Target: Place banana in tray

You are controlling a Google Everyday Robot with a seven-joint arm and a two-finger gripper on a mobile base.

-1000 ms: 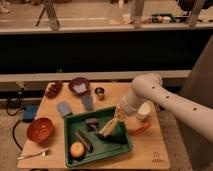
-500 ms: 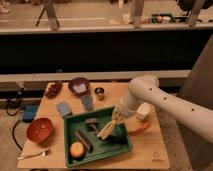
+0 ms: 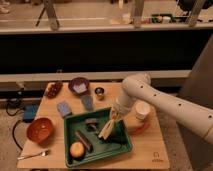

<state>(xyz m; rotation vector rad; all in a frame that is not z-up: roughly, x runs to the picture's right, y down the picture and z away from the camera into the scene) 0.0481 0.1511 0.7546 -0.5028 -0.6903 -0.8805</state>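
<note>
The pale yellow banana (image 3: 108, 127) hangs over the right half of the green tray (image 3: 72, 131), its lower end at the tray floor. My gripper (image 3: 115, 114) is at the banana's upper end, just above the tray, at the end of the white arm (image 3: 150, 97) reaching in from the right. The tray also holds an orange fruit (image 3: 76, 149), a dark bar (image 3: 84, 140) and a small dark object (image 3: 92, 124).
An orange bowl (image 3: 40, 130) and a fork (image 3: 34, 155) lie left of the tray. Behind it are a purple bowl (image 3: 79, 85), a dark dish (image 3: 53, 89), blue items (image 3: 64, 108), a small cup (image 3: 100, 92). A white cup (image 3: 142, 110) and red object (image 3: 140, 129) sit right.
The arm has shifted a little left and tilted; the banana stays over the tray's right half.
</note>
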